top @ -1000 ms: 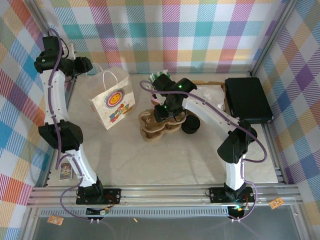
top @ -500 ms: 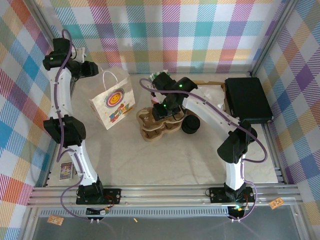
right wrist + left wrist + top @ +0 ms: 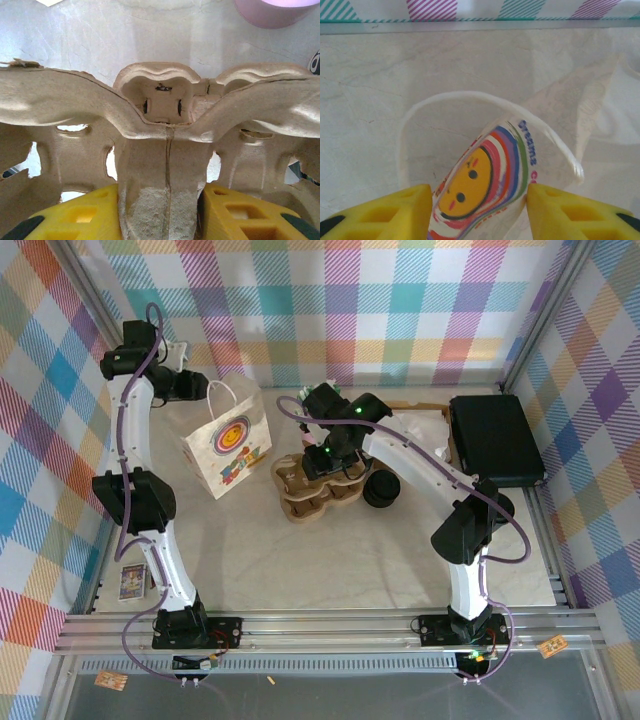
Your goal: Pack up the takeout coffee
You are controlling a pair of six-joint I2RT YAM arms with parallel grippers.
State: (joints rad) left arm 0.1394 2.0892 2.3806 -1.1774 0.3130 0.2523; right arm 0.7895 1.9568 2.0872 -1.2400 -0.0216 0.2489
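beside the pulp carrier [image 3: 310, 495] that the right gripper [image 3: 160, 196] clamps, the takeout coffee [image 3: 381, 490] looks light, crushable: grip its sides gently; left gripper [image 3: 477, 192] gapes

White tube-shaped arm links [image 3: 130, 440] are joined by chunky black motor housings [image 3: 133, 502], with thin purple cables [image 3: 117, 450] looped alongside. Blocky yellow fingers [image 3: 390, 212] are fitted too.

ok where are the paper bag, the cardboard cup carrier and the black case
paper bag [image 3: 222, 452]: top view, on its printed front face
cup carrier [image 3: 303, 503]: top view, on its near left corner
black case [image 3: 495, 438]: top view, on the middle of its top
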